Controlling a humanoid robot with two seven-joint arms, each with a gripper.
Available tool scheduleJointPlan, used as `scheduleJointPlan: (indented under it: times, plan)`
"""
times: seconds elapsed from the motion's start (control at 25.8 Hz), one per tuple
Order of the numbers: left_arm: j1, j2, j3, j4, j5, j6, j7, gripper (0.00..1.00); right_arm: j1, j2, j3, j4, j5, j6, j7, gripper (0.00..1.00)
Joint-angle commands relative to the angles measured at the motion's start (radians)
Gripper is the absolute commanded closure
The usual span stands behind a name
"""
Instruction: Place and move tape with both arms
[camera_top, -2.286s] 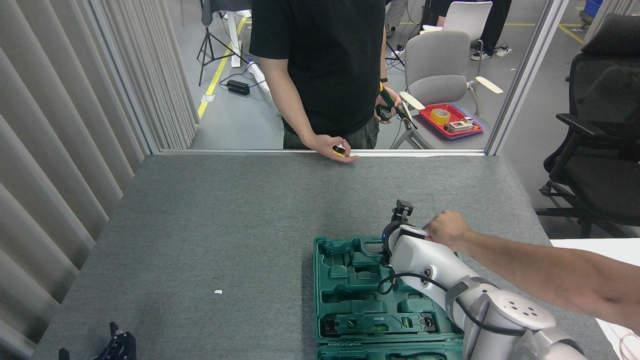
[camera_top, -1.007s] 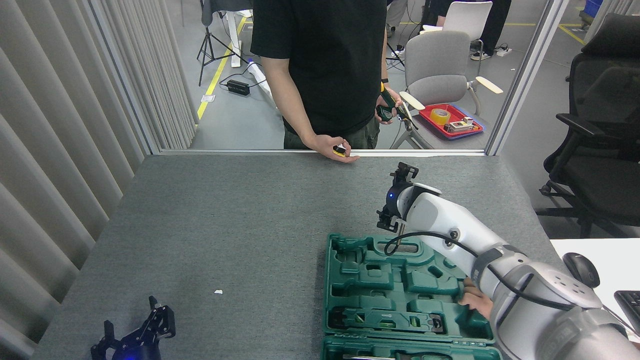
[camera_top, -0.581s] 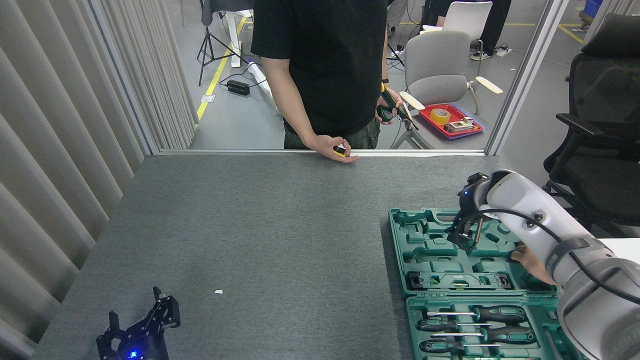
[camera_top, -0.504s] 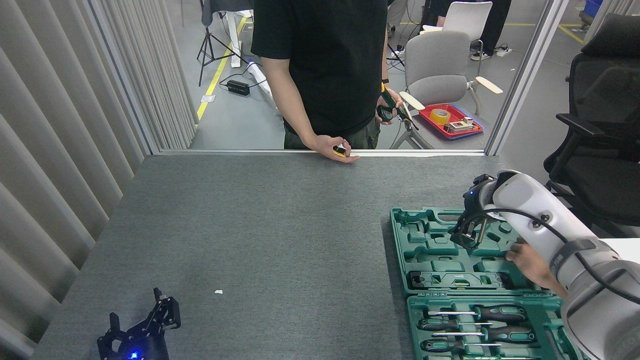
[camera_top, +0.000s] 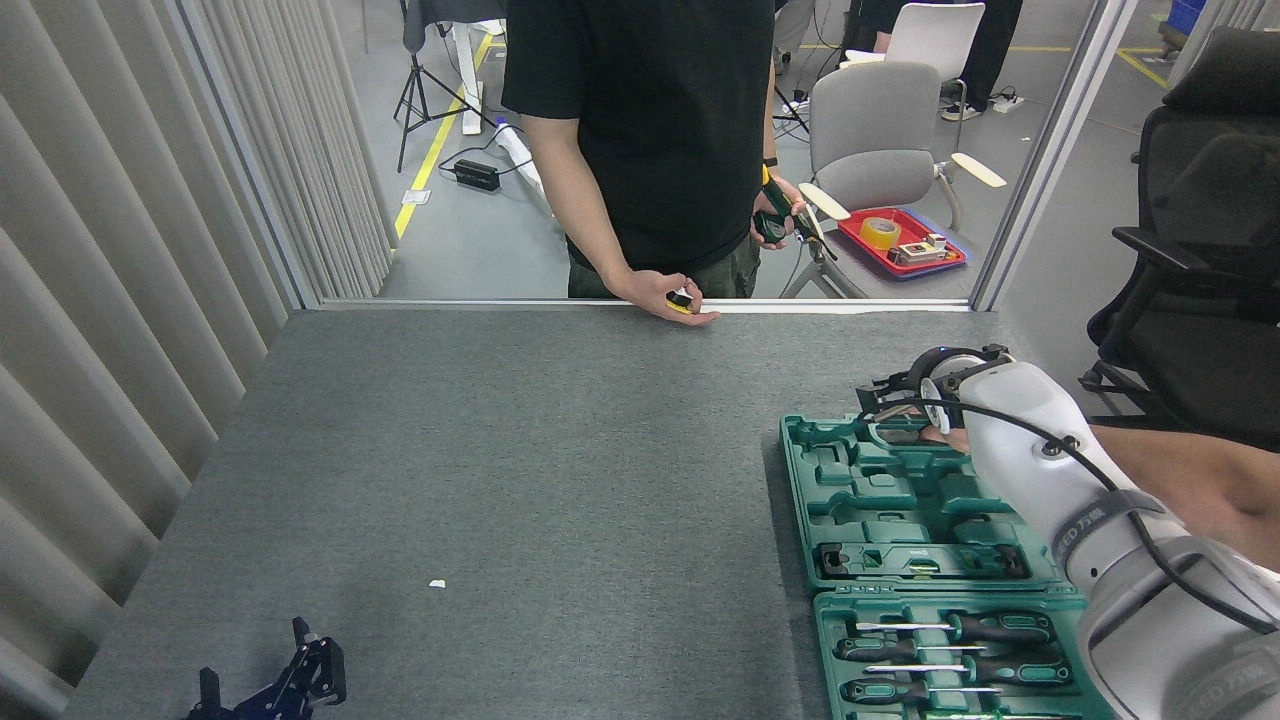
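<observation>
My right arm (camera_top: 1040, 480), white-shelled, reaches in from the bottom right over an open green tool case (camera_top: 850, 500). Its black right gripper (camera_top: 897, 390) hangs at the case's far rim, seen end-on, so its state is unclear. A person's bare arm (camera_top: 1190, 480) comes in from the right, its hand behind my wrist. My left gripper (camera_top: 270, 685) is low at the bottom left, fingers apart and holding nothing. A yellow tape roll (camera_top: 880, 232) lies in a red tray (camera_top: 945, 262) beyond the table. A standing person's hand holds a small yellow-and-black object (camera_top: 680, 298) at the table's far edge.
Screwdrivers (camera_top: 950, 650) lie in the case's near half. A white scrap (camera_top: 436, 583) sits on the grey felt table (camera_top: 500, 450). Slatted panels (camera_top: 120, 250) line the left. A grey chair (camera_top: 875, 130) and a black office chair (camera_top: 1200, 250) stand beyond the table.
The tool case slid right and now shows its screwdriver half. My right gripper rose to the case's far rim, the person's arm reached further in, and the left gripper shifted a little sideways over the table.
</observation>
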Motion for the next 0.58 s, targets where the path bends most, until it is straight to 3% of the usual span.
scheduleJointPlan:
  times: [0.0, 0.12, 0.27, 0.39, 0.54]
  plan:
    - [0.035, 0.002, 0.0, -0.028, 0.002, -0.003, -0.001, 0.01, 0.01, 0.005, -0.079, -0.001, -0.144, 0.014, 0.003, 0.0]
    - [0.055, -0.001, 0.002, -0.02, 0.003, -0.008, 0.002, 0.01, 0.007, 0.001, -0.083, 0.006, -0.164, -0.006, 0.041, 0.0]
    - [0.057, -0.005, 0.002, -0.017, 0.002, -0.009, 0.013, 0.01, -0.003, -0.056, -0.09, 0.011, -0.167, -0.001, 0.276, 0.0]
    - [0.055, -0.001, 0.005, -0.023, 0.003, -0.017, 0.013, 0.01, -0.046, -0.051, -0.091, 0.009, -0.167, 0.05, 0.357, 0.01]
    - [0.055, 0.002, 0.008, -0.025, 0.002, -0.031, 0.014, 0.01, -0.072, -0.016, -0.088, -0.007, -0.154, 0.188, 0.356, 0.0]
